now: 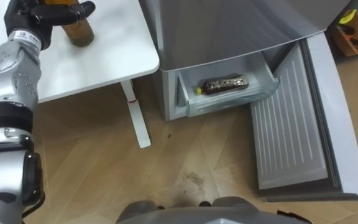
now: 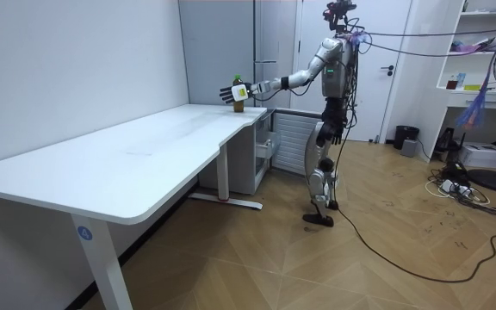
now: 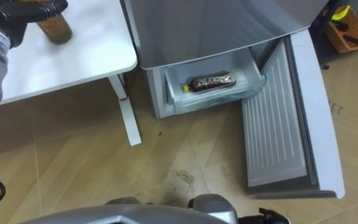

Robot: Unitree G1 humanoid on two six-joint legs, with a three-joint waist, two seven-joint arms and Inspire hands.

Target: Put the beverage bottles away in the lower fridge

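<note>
A brown drink bottle (image 1: 80,32) stands near the corner of the white table (image 1: 107,59). My left hand (image 1: 37,17) reaches out to it, and its fingers and thumb are open at the bottle's upper part. In the room view I stand in front of the open fridge, left arm stretched toward the bottle (image 2: 239,105) with the left hand (image 2: 228,92) at it. A second dark bottle (image 1: 224,84) with a yellow cap lies on its side in the pulled-out lower fridge drawer (image 1: 229,102).
The grey fridge (image 1: 229,25) stands right of the table, its lower door (image 1: 291,130) swung open over the wooden floor. The table leg (image 1: 135,115) stands close to the drawer. An orange bin (image 1: 353,34) sits at the far right.
</note>
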